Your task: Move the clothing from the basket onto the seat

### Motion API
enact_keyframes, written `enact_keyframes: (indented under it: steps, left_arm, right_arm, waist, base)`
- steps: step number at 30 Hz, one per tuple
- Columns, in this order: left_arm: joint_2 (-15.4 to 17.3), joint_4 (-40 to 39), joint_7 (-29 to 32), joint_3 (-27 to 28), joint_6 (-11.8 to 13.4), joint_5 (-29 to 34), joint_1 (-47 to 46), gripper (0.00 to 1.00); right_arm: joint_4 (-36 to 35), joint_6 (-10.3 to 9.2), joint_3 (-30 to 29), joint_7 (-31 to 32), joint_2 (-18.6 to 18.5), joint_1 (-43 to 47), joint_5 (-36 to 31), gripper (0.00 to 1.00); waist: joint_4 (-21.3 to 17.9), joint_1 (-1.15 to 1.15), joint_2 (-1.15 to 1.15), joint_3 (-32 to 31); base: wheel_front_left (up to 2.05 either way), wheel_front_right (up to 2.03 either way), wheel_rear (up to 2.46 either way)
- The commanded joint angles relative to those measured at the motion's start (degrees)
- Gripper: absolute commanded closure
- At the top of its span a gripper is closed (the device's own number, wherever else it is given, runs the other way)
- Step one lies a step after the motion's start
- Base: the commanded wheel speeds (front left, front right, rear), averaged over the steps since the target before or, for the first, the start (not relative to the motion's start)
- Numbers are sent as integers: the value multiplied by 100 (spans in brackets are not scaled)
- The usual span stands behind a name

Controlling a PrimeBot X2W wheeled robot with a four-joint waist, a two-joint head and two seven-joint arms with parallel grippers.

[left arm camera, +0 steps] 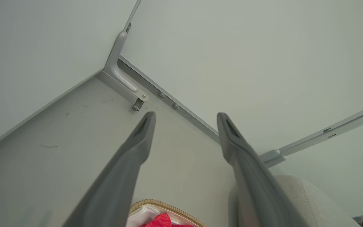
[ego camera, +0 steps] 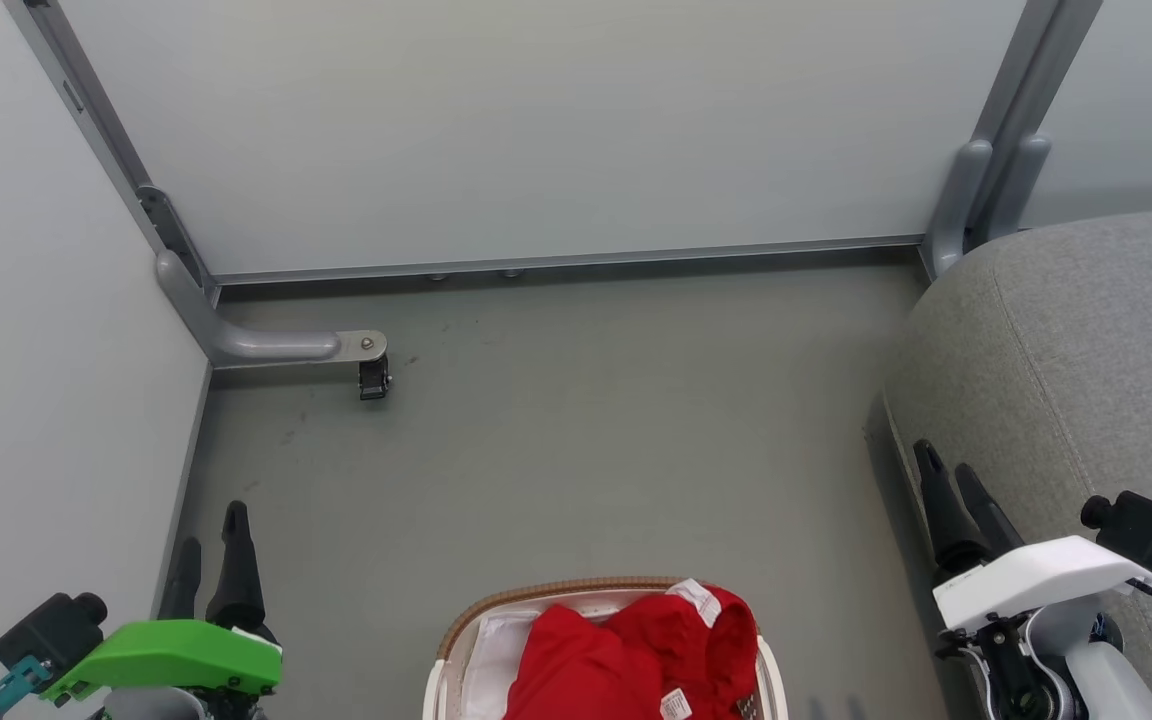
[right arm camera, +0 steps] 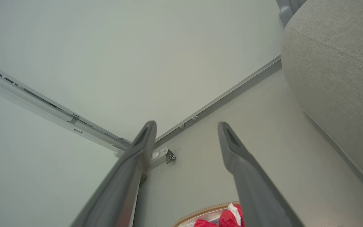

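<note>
1 basket (ego camera: 556,589), 1 heap of red clothing (ego camera: 616,655), 2 white tags (ego camera: 698,601), 1 seat (ego camera: 1086,350), 4 fingers (ego camera: 236,570).

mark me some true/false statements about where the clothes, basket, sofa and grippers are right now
1. The clothing lies in the basket. True.
2. The seat stands at the robot's right. True.
3. The basket rests on the seat. False: it sits on the floor.
4. The left gripper and the right gripper are both open. True.
5. The right gripper holds a red garment. False: it holds nothing.
</note>
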Motion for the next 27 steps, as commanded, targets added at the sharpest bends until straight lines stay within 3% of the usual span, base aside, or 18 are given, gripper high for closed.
enact_keyframes:
  steps: [1, 14, 27]
  left_arm:
    - [69, -31, -60, -19, -16, 272, -56, 0]
    - [90, 70, -277, -91, 36, 1435, -113, 0]
    - [11, 71, -475, -181, 110, 2213, 51, 0]
  right_arm:
    - [-32, 2, 27, -70, -60, -140, -212, 0]
    - [90, 2, 144, -287, -99, -285, -1524, 0]
    - [74, 3, 155, -476, -11, -145, -2373, 0]
  waist:
    - [-2, 0, 0, 3]
    - [0, 0, 0, 29]
    - [-6, 0, 0, 21]
  base:
    - [0, 0, 0]
    - [0, 0, 0]
    - [0, 0, 0]
